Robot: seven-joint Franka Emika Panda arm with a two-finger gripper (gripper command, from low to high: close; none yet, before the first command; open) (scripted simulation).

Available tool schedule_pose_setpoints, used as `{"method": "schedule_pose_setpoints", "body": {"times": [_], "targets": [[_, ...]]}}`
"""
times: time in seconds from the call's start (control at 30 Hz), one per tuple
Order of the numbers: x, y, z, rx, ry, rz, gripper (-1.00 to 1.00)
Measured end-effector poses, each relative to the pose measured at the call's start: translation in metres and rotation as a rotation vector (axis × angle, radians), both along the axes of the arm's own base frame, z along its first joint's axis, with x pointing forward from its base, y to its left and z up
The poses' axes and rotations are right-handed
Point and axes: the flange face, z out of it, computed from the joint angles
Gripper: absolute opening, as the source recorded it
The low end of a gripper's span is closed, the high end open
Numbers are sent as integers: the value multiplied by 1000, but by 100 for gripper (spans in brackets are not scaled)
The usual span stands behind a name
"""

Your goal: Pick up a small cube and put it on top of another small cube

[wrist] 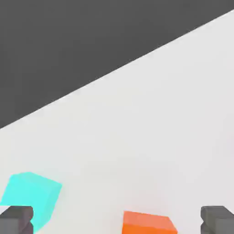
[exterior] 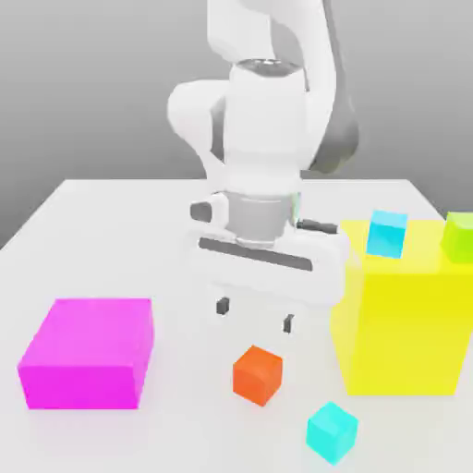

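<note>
The small orange-red cube (exterior: 257,374) rests on the white table near the front, and in the hand view the same cube (wrist: 148,223) lies between the two dark fingertips. My gripper (exterior: 254,314) hangs open just behind and above it, with nothing between its fingers. A small cyan cube (exterior: 332,431) sits on the table in front of the orange-red one, toward the exterior view's right; the hand view catches this cyan cube (wrist: 31,194) beside one fingertip (wrist: 16,220).
A large magenta block (exterior: 88,352) stands at the exterior view's left. A tall yellow block (exterior: 404,314) stands at the right, carrying a cyan cube (exterior: 387,233) and a green cube (exterior: 458,235) on top. The table's (exterior: 120,240) far edge shows in the hand view.
</note>
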Motion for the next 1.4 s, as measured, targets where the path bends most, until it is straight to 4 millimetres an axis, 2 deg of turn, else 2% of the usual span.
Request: {"method": "schedule_pose_setpoints", "body": {"times": [0.07,0.27,0.3,0.5,0.57,0.8,0.93,1.07,1.4], "targets": [[-8,0,-23,7,25,-25,0],[-11,2,-72,10,34,-32,0],[-12,1,-79,9,35,-31,-100],[-13,1,-83,9,33,-31,-100],[-11,2,-75,9,33,-32,-100],[-12,2,-24,7,33,-29,-100],[4,9,-14,5,45,-109,-100],[24,38,-8,3,54,-171,-100],[76,86,22,11,41,-411,-100]]}}
